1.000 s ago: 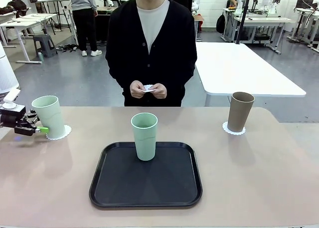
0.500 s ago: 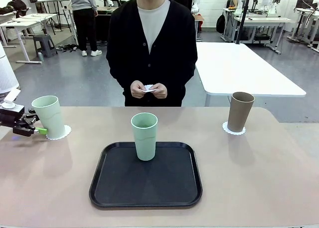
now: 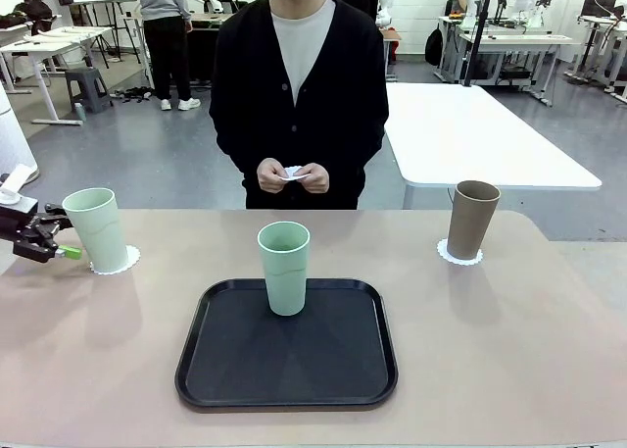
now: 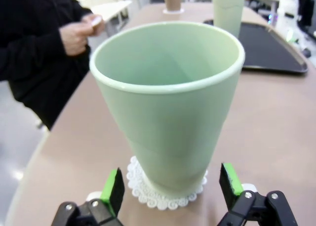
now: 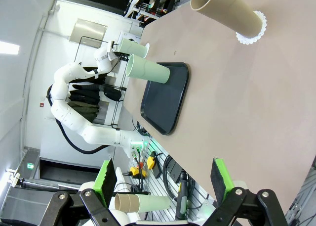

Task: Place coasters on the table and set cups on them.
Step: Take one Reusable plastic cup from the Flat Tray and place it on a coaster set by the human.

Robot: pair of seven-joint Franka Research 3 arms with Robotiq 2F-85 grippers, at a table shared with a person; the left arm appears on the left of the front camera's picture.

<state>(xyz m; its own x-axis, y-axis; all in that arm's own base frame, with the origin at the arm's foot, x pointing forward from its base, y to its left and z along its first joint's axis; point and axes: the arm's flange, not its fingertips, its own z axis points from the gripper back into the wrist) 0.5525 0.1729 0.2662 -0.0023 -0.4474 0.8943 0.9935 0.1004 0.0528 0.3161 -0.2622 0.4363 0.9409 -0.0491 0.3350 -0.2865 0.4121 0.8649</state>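
While left gripper and right gripper gape empty, mint cup occupies black tray.

Tray: black, rectangular, with rounded corners and a raised rim; lies flat, front and centre.
Person: stands at the far side facing the camera, in a black cardigan over a white top.
White table: behind the person, to the picture's right, with a rounded near corner (its top catches the room light).
Floor: smooth grey.
Stool: grey, far back on the left, just beside the white desks.
Second person: far back on the left, in a grey top, dark trousers and white shoes; upper part cut off by the frame.
Back tables: white, on thin legs, far right.
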